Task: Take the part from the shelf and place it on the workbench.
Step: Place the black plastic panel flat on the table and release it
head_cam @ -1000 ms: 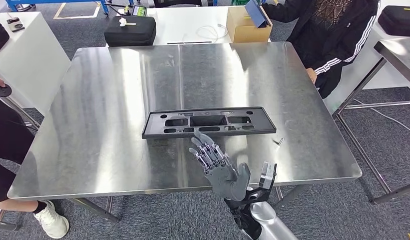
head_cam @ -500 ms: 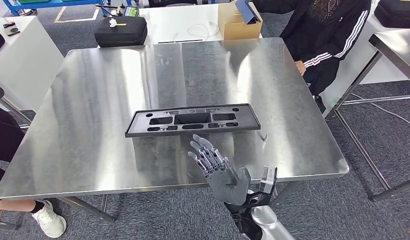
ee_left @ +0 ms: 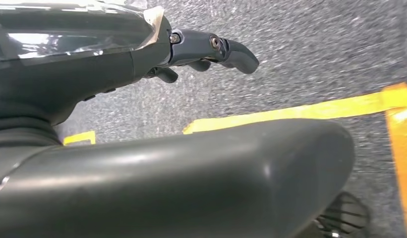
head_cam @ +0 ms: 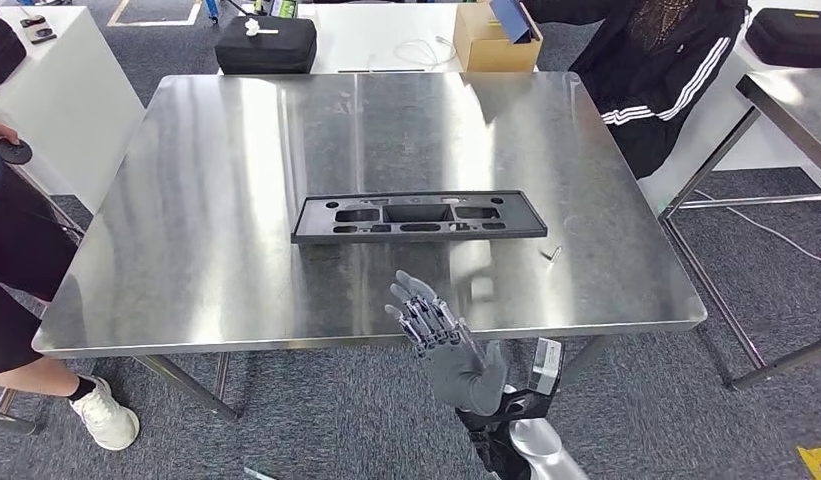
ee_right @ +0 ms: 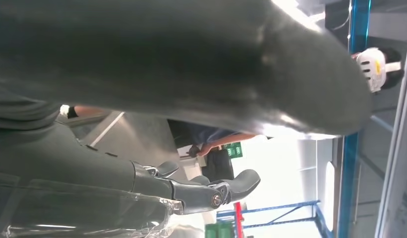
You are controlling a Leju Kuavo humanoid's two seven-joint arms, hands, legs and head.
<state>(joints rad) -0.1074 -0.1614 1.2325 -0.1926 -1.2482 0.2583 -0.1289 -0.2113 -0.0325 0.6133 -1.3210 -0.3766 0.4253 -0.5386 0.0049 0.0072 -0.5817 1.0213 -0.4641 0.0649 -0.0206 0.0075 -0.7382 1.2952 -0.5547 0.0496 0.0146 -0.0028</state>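
The part (head_cam: 418,217), a long black plastic panel with several cut-outs, lies flat on the steel workbench (head_cam: 206,230), near its middle. My right hand (head_cam: 444,342) hovers at the bench's front edge, fingers spread and holding nothing, a clear gap short of the part. In the right wrist view its dark fingers (ee_right: 211,194) are extended with nothing in them. In the left wrist view my left hand (ee_left: 206,47) hangs over grey carpet, its fingers loosely extended and holding nothing.
A small metal piece (head_cam: 552,253) lies on the bench right of the part. A person in a black striped jacket (head_cam: 666,70) stands at the far right corner, another person (head_cam: 16,250) at the left. Behind are a black case (head_cam: 266,45) and a cardboard box (head_cam: 491,45).
My right hand has barely moved at the bench's front edge. The camera has shifted; the part still lies flat on the bench.
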